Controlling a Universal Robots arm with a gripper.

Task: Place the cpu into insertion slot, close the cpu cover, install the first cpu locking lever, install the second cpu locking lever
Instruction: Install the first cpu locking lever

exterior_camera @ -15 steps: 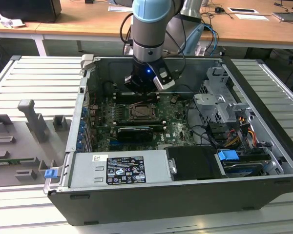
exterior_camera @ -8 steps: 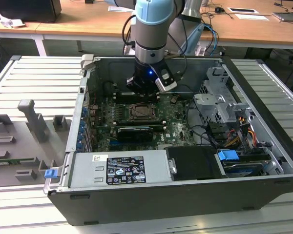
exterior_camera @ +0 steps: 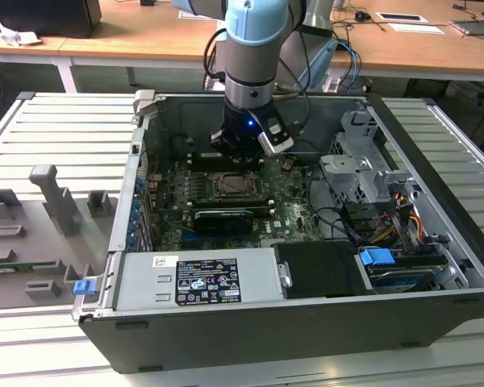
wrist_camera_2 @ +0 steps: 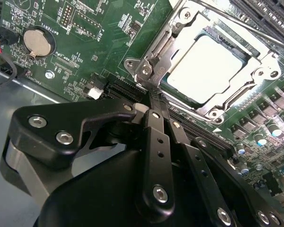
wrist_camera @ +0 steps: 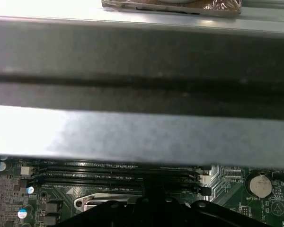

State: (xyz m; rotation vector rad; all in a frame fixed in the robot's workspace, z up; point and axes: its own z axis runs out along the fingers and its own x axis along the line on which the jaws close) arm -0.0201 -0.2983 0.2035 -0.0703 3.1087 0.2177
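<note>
The motherboard [exterior_camera: 226,201] lies flat inside the open computer case [exterior_camera: 436,266], toward the exterior view's left. The cpu [wrist_camera_2: 209,66] sits in its socket under the closed cpu cover [wrist_camera_2: 173,42]. The gripper [wrist_camera_2: 154,106] hangs just beside the cover's corner. A coin battery [wrist_camera_2: 37,41] lies well apart from the socket

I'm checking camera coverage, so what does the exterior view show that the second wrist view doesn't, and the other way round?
The exterior view alone takes in the whole open computer case, the robot arm, the drive cage and the wooden desk behind. The second wrist view alone brings out the coin battery and the gripper shut at the corner of the cpu cover, which lies closed over the cpu. Both show the green motherboard and its socket.
</note>
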